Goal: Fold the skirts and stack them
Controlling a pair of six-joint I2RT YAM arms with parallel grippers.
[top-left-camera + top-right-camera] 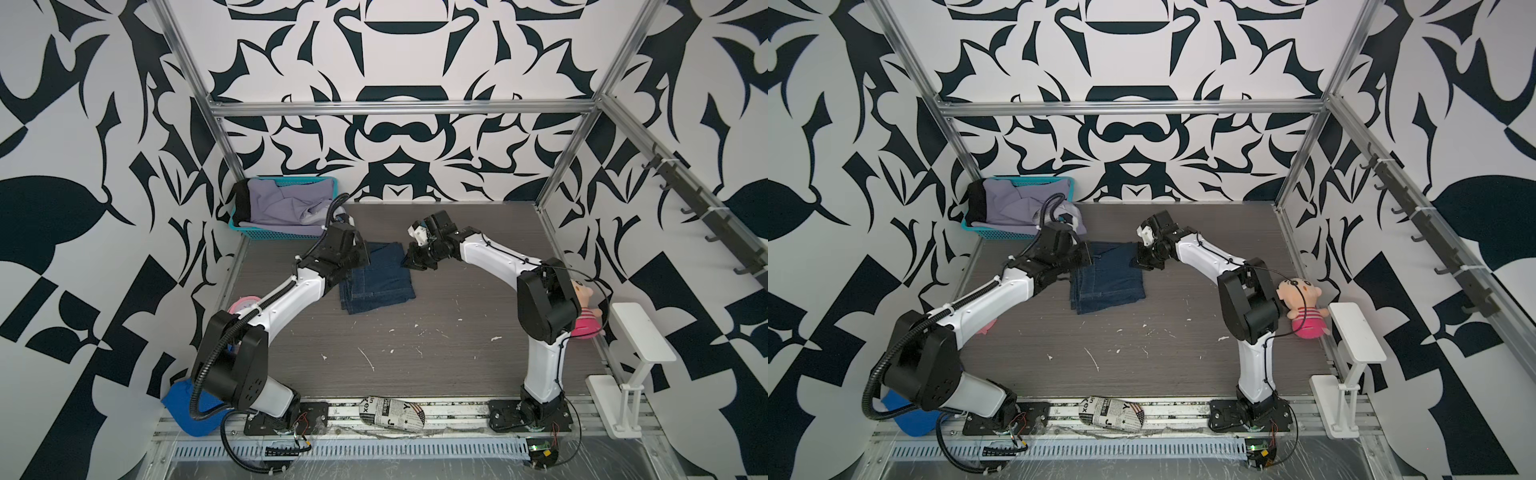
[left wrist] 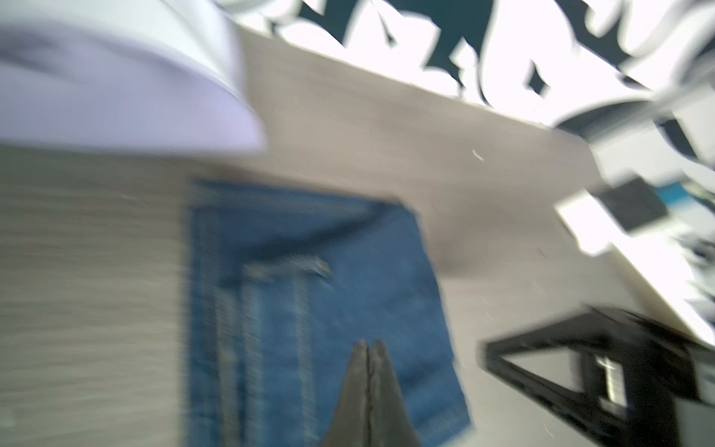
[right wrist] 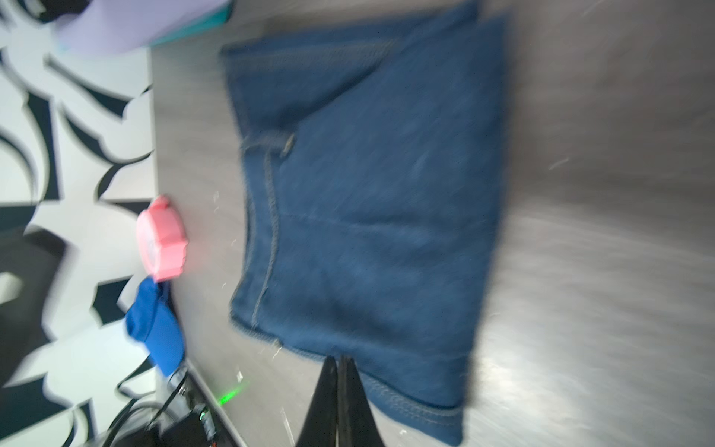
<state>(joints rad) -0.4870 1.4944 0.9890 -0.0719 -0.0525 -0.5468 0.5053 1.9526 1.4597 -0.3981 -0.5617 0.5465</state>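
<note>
Nearest the camera, well behind both sets of fingers, a newspaper-print bundle (image 1: 392, 411) lies at the front edge of the table (image 1: 457, 365). The left gripper (image 2: 369, 345) has its fingers pressed together on nothing, hovering over the folded denim skirt (image 1: 376, 286), which lies flat under those fingertips. The right gripper (image 3: 338, 359), fingers likewise pressed together and empty, points at the skirt's stitched edge (both wrist views are blurred, so contact is unclear). Beyond the left fingers, the teal basket (image 1: 274, 235) holds the lavender skirt (image 1: 282, 208) and the black skirt (image 1: 242, 203).
</note>
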